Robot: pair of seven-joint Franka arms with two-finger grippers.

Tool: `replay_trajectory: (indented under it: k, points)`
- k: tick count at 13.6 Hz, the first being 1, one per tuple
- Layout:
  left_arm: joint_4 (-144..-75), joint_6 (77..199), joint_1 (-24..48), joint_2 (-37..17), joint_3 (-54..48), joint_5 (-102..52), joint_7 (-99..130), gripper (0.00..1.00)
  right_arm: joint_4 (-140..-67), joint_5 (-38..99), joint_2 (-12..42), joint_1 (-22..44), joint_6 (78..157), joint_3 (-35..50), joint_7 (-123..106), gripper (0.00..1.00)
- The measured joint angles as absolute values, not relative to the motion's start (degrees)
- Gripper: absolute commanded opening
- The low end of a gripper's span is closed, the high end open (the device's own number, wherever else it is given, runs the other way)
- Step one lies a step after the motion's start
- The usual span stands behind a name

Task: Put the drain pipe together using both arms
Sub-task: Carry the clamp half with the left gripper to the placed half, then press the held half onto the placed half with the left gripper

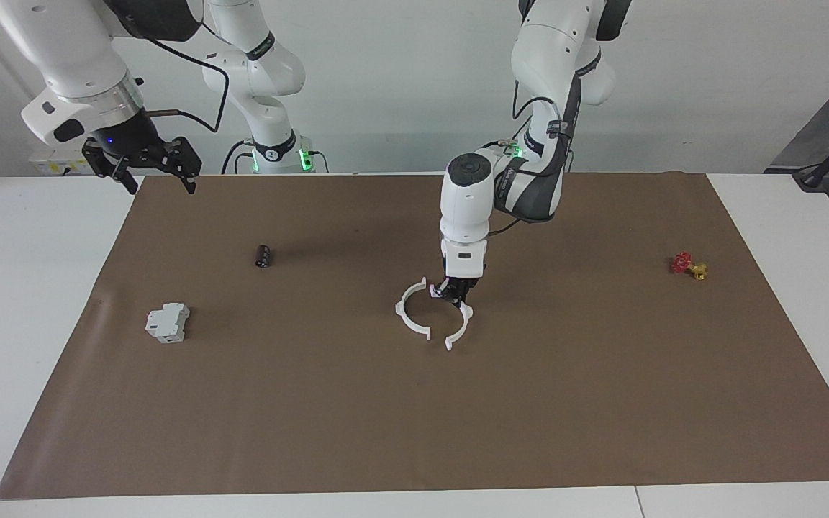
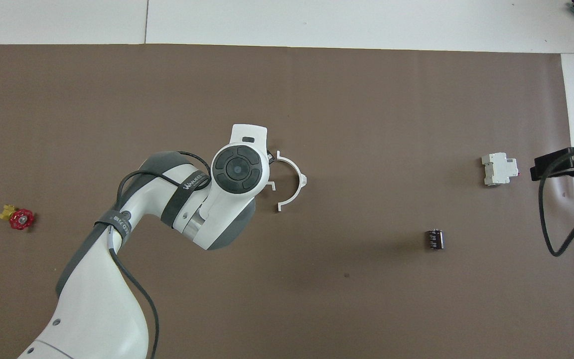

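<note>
Facing view: two white robot arms work over a brown mat (image 1: 414, 417) laid on a white table (image 1: 26, 288). The left gripper (image 1: 455, 291) is down near the middle of the mat, clenched on one white half-ring arc (image 1: 460, 325) of the drain pipe. This held arc sits just beside the second half-ring arc (image 1: 407, 311), which lies flat on the mat. Their open sides face each other, so together they outline a near-complete ring, with small gaps showing between the end tabs. In the overhead view the left arm's wrist covers most of the held arc; only one tab end (image 2: 271, 186) shows, next to the resting arc (image 2: 294, 182).

The right gripper (image 1: 157, 170) waits raised over the middle of the mat's edge at the right arm's end, its fingers spread and holding nothing.

A grey-white boxy block (image 1: 168, 322) and a small black cylinder (image 1: 263, 255) lie toward the right arm's end of the mat. A small red and yellow valve (image 1: 688, 265) lies toward the left arm's end.
</note>
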State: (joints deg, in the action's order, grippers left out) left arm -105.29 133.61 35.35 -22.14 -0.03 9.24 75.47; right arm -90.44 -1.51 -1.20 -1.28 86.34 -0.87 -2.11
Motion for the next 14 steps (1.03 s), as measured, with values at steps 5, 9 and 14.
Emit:
replay_trajectory:
  k: [5, 9, 14]
  points:
    - [-105.7, 133.6, 35.7, -23.3, 0.0, 11.5, 74.9, 0.0, -90.4, -1.5, -1.2, -1.3, 86.4, -0.9, -2.1, 1.0]
    - [-106.8, 133.2, 36.1, -23.3, -0.1, 11.6, 73.5, 0.0, -90.4, -1.5, -1.2, -1.3, 86.4, -0.9, -2.1, 1.0]
    - [-107.7, 132.8, 37.2, -23.0, 0.0, 11.8, 73.1, 0.0, -90.4, -1.5, -1.2, -1.3, 86.4, -1.1, -2.1, 1.0]
